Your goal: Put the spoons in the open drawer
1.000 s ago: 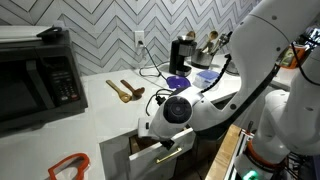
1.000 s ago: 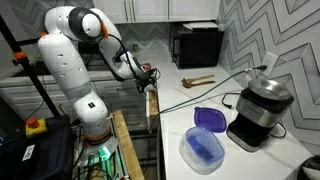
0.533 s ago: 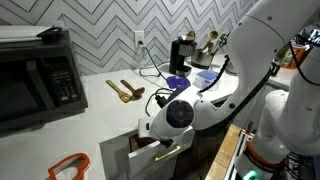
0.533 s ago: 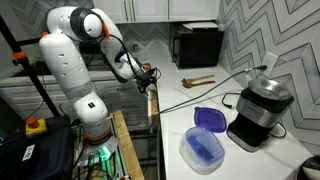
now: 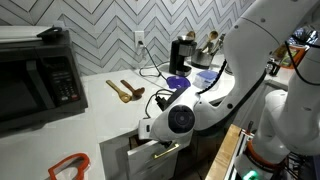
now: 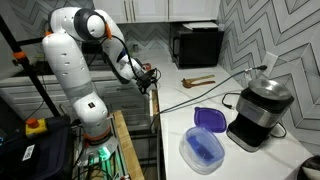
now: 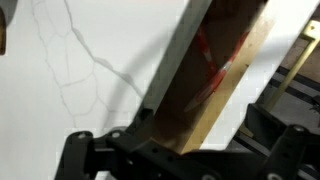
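Spoons [image 5: 125, 92] lie on counter [image 5: 95, 115] near microwave [image 5: 35, 75]; claw [image 6: 148, 77] over open drawer [image 5: 128, 165], grip unreadable behind arm [image 5: 200, 105]

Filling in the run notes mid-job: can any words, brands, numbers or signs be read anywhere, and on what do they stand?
No text can be read in any view.
Control panel of the microwave: markings too small and blurred to read.
The black countertop appliance: no legible brand or label.
The red patch on the wood in the wrist view: blurred, no letters can be made out.
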Controlling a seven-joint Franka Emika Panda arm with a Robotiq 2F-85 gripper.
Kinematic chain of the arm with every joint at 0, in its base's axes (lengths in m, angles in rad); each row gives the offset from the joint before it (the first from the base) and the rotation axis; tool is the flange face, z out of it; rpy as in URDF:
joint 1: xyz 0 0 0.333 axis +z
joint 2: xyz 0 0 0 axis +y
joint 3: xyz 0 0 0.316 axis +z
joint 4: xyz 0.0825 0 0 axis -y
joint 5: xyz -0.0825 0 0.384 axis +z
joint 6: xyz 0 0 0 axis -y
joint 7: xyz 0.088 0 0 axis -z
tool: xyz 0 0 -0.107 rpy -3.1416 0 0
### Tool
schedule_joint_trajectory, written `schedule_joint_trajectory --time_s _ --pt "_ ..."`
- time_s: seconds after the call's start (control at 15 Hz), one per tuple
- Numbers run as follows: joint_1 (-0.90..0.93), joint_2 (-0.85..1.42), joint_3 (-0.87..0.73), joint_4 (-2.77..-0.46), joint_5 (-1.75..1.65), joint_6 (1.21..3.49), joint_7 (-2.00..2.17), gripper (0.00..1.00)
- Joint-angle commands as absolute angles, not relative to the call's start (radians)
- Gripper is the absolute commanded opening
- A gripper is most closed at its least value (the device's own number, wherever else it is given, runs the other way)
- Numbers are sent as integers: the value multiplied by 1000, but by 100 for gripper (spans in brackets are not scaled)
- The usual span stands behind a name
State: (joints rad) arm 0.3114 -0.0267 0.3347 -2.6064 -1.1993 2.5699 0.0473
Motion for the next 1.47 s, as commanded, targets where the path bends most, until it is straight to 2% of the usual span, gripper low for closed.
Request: schedule_joint_trajectory --time_s 0.0,0.93,1.4 --pt "313 -6 330 -2588 -1297 2521 155 100" --pt "320 7 330 -2597 -1479 2511 379 100" --pt "352 -17 361 -2604 -1510 2433 406 100"
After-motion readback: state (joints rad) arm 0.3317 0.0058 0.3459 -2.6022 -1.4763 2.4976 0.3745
